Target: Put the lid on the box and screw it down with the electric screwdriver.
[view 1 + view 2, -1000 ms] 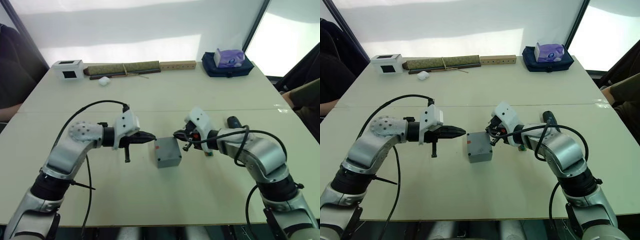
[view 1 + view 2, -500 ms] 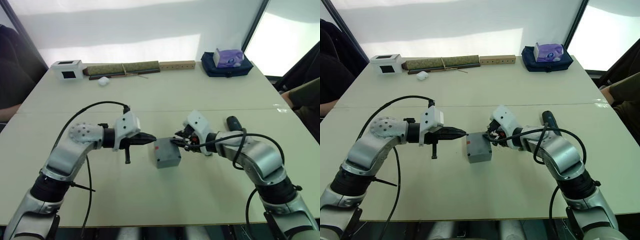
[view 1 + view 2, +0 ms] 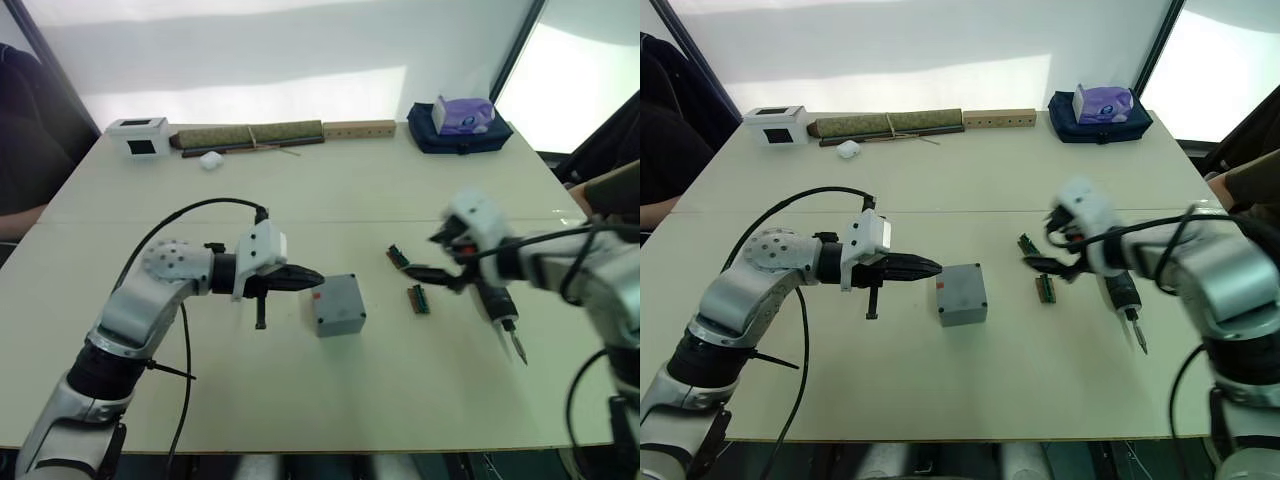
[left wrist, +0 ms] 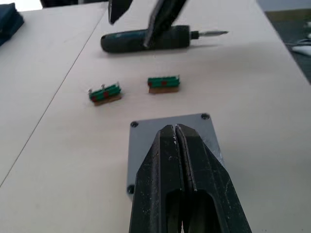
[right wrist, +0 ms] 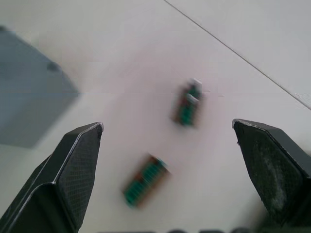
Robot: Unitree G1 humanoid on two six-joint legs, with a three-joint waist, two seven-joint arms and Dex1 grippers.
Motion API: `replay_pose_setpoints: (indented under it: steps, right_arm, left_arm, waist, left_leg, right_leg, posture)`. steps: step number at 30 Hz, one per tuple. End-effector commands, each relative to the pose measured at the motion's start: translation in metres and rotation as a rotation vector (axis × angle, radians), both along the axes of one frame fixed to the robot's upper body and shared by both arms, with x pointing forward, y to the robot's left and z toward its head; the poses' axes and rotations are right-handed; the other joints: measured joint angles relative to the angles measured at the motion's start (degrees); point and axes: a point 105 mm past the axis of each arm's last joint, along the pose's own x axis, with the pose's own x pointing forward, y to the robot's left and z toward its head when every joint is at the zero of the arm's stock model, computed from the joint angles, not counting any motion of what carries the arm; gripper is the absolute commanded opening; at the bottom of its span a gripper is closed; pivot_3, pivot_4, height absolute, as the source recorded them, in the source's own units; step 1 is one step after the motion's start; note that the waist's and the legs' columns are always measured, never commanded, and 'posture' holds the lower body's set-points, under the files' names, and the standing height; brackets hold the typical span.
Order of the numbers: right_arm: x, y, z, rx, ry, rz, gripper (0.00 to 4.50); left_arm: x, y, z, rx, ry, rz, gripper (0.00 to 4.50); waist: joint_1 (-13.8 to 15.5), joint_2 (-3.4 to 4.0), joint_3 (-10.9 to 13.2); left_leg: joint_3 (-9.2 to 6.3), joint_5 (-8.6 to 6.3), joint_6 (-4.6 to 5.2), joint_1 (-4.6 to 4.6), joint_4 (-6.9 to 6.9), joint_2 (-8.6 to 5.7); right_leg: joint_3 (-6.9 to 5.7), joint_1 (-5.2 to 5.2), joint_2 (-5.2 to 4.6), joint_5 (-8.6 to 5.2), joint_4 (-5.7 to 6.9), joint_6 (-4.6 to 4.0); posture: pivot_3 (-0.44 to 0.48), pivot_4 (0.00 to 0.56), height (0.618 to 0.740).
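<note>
Box [image 3: 337, 304], grey and square, lid [image 4: 167, 127] seated with corner screws, mid-table. Left gripper [image 3: 313, 278] clenched at its edge; right gripper [image 5: 170, 165] spread above two green connectors [image 3: 411, 286]. Dark cylindrical electric screwdriver [image 3: 497, 308] lies right.

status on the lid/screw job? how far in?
Partway: the lid sits on the box, corner screws visible. In hand: nothing. The left gripper is shut, tips at the box's edge; the right gripper is open above the table, beside the electric screwdriver, which lies ungrasped. Left: pick up the screwdriver and drive the screws; whether they're tight can't be told.
</note>
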Motion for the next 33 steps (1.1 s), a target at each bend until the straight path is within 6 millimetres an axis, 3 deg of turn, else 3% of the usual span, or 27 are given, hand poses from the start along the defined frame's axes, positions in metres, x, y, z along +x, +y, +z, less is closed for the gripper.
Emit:
replay_pose_setpoints:
  steps: [1, 4, 9, 15, 24, 27, 33]
  right_arm:
    - [-0.005, -0.023, -0.011, -0.057, 0.141, -0.128, 4.45]
    - [-0.004, -0.034, -0.012, -0.046, 0.193, -0.198, 4.45]
    - [-0.003, -0.066, -0.033, -0.172, 0.312, -0.335, 4.45]
    - [0.002, -0.070, -0.051, -0.177, 0.398, -0.357, 4.45]
    - [0.014, -0.056, -0.068, -0.143, 0.472, -0.347, 4.45]
    - [0.015, -0.051, -0.072, -0.141, 0.483, -0.341, 3.75]
    - [0.019, -0.044, -0.067, -0.103, 0.478, -0.340, 1.81]
  left_arm:
    - [0.000, -0.007, 0.014, -0.030, -0.072, -0.041, 0.00]
    - [0.001, -0.011, 0.013, -0.037, -0.079, -0.046, 0.00]
    - [0.000, -0.019, 0.012, -0.056, -0.101, -0.069, 0.00]
    - [-0.005, -0.021, 0.013, -0.076, -0.104, -0.082, 0.00]
    - [-0.006, -0.020, 0.013, -0.081, -0.108, -0.053, 0.00]
    - [-0.009, -0.020, 0.015, -0.087, -0.109, -0.056, 0.00]
    - [-0.008, -0.018, 0.016, -0.093, -0.103, -0.039, 0.00]
  waist:
    - [-0.4, -0.03, 0.0]
    - [-0.4, 0.02, 0.0]
    - [0.1, 0.03, 0.0]
    - [0.0, 0.03, 0.0]
    - [-0.1, 0.02, 0.0]
    - [-0.1, 0.01, 0.0]
    - [-0.2, 0.00, 0.0]
  left_leg:
    - [0.01, 0.00, 0.00, 0.00, -0.15, 0.01]
    - [0.12, 0.00, 0.00, 0.00, -0.42, 0.00]
    - [0.12, 0.01, 0.00, -0.21, -0.49, 0.01]
    - [0.17, 0.01, 0.01, -0.27, -0.35, -0.04]
    - [0.16, 0.01, 0.01, -0.24, -0.29, -0.02]
    - [0.16, 0.01, 0.01, -0.24, -0.27, -0.03]
    - [0.16, 0.01, 0.01, -0.18, -0.27, -0.01]
  right_leg:
    - [0.00, -0.03, 0.00, 0.00, -0.12, 0.00]
    - [0.07, -0.21, 0.01, 0.11, -0.15, 0.19]
    - [0.04, -0.41, 0.10, 0.10, -0.16, 0.18]
    - [0.06, -0.41, 0.05, 0.12, -0.15, 0.21]
    - [0.05, -0.39, 0.13, 0.15, -0.06, 0.27]
    - [0.04, -0.36, 0.14, 0.17, -0.06, 0.30]
    - [0.05, -0.34, 0.18, 0.17, -0.05, 0.30]
  posture:
    - [0.000, 0.150, 0.740]
    - [0.000, 0.150, 0.740]
    - [0.000, 0.150, 0.740]
    - [0.000, 0.150, 0.740]
    - [0.000, 0.150, 0.740]
    - [0.000, 0.150, 0.740]
    - [0.000, 0.150, 0.740]
